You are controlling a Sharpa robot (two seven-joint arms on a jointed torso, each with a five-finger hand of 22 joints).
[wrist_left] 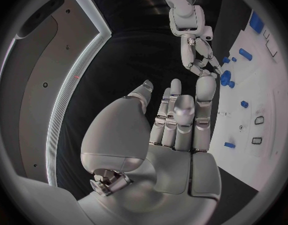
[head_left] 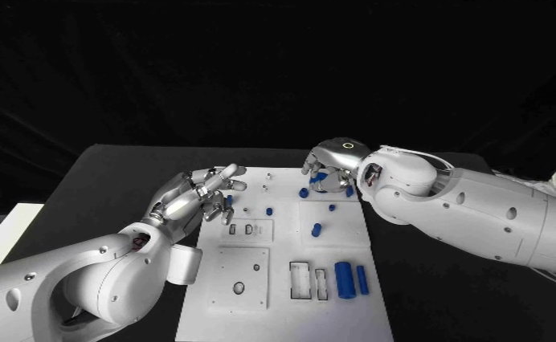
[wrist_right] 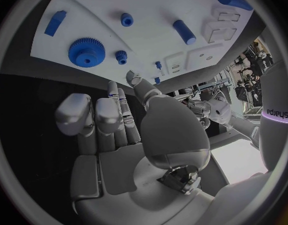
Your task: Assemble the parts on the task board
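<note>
Hovering apart — both robot hands (head_left: 209, 189) (head_left: 328, 167) empty

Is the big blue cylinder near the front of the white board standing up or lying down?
Lying down. The big blue cylinder rests lengthwise on the task board, beside a slimmer blue piece.

A black counter (head_left: 128, 173) spreads wide, its dark top reaching back to a straight far edge. Behind it hangs a black backdrop (head_left: 278, 45), plain and unlit, taking up the whole upper scene. At the counter's near left corner lies a pale patch of floor (head_left: 14, 225).
</note>
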